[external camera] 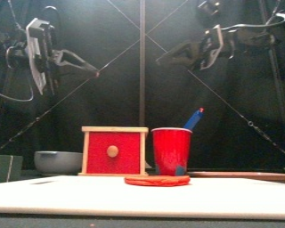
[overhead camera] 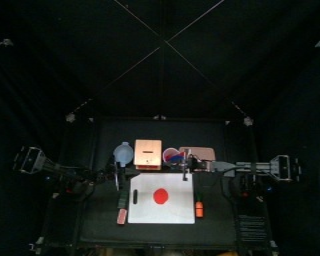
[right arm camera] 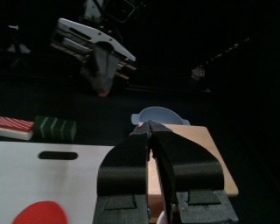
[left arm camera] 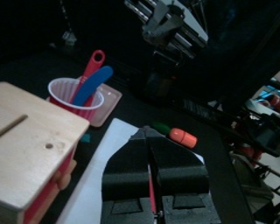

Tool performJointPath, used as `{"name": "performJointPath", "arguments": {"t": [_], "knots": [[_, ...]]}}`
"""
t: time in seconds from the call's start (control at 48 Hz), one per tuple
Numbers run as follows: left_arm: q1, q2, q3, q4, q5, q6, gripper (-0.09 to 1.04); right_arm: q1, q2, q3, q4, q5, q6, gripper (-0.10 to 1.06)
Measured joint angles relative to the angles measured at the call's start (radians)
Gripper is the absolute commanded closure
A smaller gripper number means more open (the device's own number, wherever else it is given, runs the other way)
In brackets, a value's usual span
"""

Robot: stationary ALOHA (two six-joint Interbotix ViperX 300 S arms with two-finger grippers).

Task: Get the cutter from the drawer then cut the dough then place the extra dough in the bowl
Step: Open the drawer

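Observation:
A flat red dough disc (overhead camera: 159, 196) lies on the white cutting board (overhead camera: 139, 215); it shows low in the front view as dough (external camera: 157, 180) too. Behind the board stands the wooden box (overhead camera: 151, 152), its red drawer front (external camera: 115, 150) closed. The blue-grey bowl (overhead camera: 125, 154) sits left of the box. No cutter is visible. My left gripper (overhead camera: 117, 179) hangs shut and empty above the board's back left edge. My right gripper (overhead camera: 188, 172) hangs shut and empty above its back right edge. Both are high above the table in the front view, left gripper (external camera: 44, 55) and right gripper (external camera: 212, 46).
A red cup (overhead camera: 196, 155) holding a blue and a red toy knife stands right of the box. A dark green sushi roll (right arm camera: 38, 129) lies left of the board. An orange toy (overhead camera: 199, 210) rests on the table just right of the board.

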Motion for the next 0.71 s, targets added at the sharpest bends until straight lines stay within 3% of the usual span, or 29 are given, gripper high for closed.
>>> {"name": "performJointPath", "arguments": {"t": [0.208,0.5,0.708], "knots": [[-0.025,0.147,-0.063,-0.141,-0.012,-0.081,0.51,-0.057,0.238,-0.156,-0.041,-0.031,0.002,1.01],[-0.015,0.268,-0.129,-0.308,-0.015,-0.216,0.14,-0.114,0.497,-0.356,-0.106,-0.031,0.000,1.01],[0.003,0.324,-0.149,-0.433,0.005,-0.325,0.08,-0.121,0.575,-0.423,-0.115,0.011,0.002,1.01]]}}
